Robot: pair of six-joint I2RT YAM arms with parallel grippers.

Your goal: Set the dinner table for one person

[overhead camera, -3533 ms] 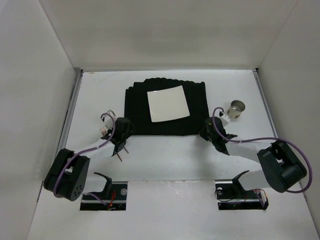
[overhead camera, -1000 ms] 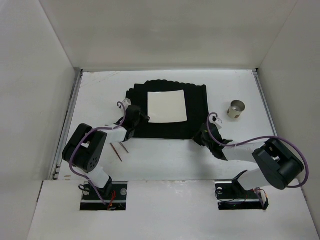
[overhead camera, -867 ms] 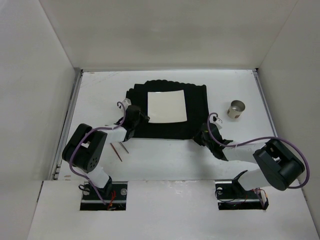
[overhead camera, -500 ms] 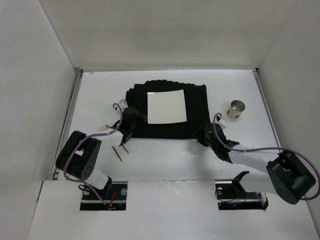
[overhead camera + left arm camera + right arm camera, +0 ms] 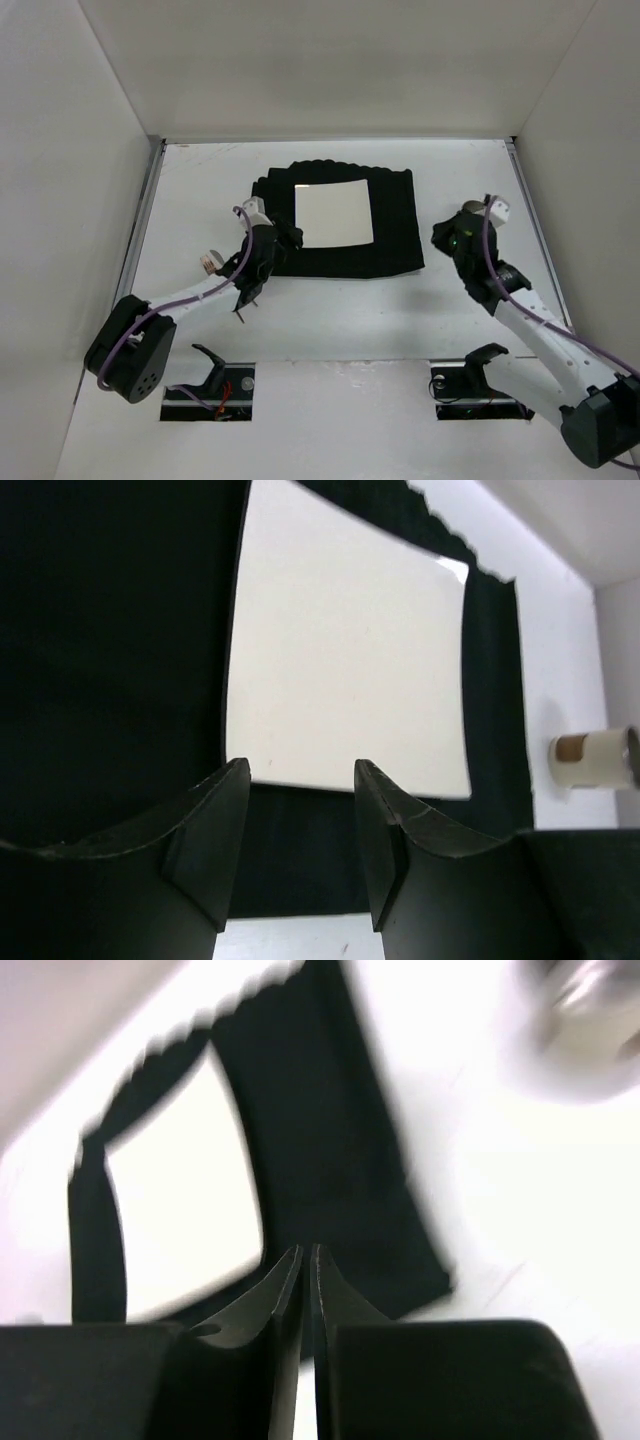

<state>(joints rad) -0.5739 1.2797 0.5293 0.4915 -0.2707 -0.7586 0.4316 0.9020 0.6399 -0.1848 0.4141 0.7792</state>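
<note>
The dinner table (image 5: 200,190) is the white tabletop. On it lies a black ribbed mat (image 5: 395,225) with a square white plate (image 5: 333,215) on top. My left gripper (image 5: 283,238) hovers over the mat's near left part, open with nothing between its fingers. In the left wrist view the left gripper (image 5: 300,770) points at the plate's (image 5: 345,670) near edge. My right gripper (image 5: 447,237) is raised to the right of the mat, its jaws shut and empty. In the blurred right wrist view the right gripper (image 5: 307,1250) stands above the mat's (image 5: 330,1120) near right corner.
A small metal cup (image 5: 595,758) stands right of the mat; it is a blur (image 5: 590,1005) in the right wrist view and partly hidden under the right arm from above. A thin stick end (image 5: 239,312) shows by the left forearm. White walls edge the table.
The left gripper has opened at the mat's left side. The right gripper left the mat's near right corner, rose and swung right toward the cup, opening briefly and shutting again.
</note>
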